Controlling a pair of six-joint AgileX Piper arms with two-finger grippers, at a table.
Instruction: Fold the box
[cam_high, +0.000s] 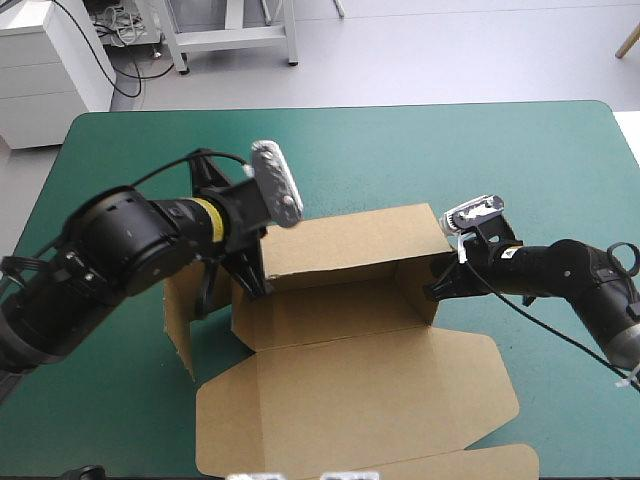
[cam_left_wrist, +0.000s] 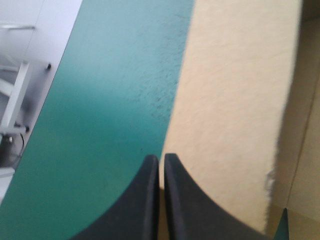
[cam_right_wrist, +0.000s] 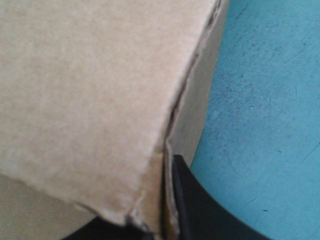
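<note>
The left tool (cam_left_wrist: 161, 159), fingers all but together, moves above the left end of the box (cam_high: 330, 305), which stands midway on the surface (cam_high: 420, 150), rear wall (cam_high: 350, 245) raised, lid (cam_high: 350, 400) flat. The right tool (cam_high: 438, 288) clamps the right corner. Grip firmly; turn both end walls inward evenly. The left arm (cam_high: 130, 245) hides the left wall; board covers one right finger.

The box (cam_high: 350, 340) is brown board, matt and dry-looking, with a fine fibrous grain seen close. Its cut edges are rough and slightly frayed. The surface's teal-green cover (cam_high: 500, 160) is matt and finely speckled, with thin pale scratches beside the right claw (cam_right_wrist: 162, 200). The black fingers (cam_left_wrist: 145, 200) of the left claw (cam_left_wrist: 161, 159) look like smooth plastic with a dull sheen.
</note>
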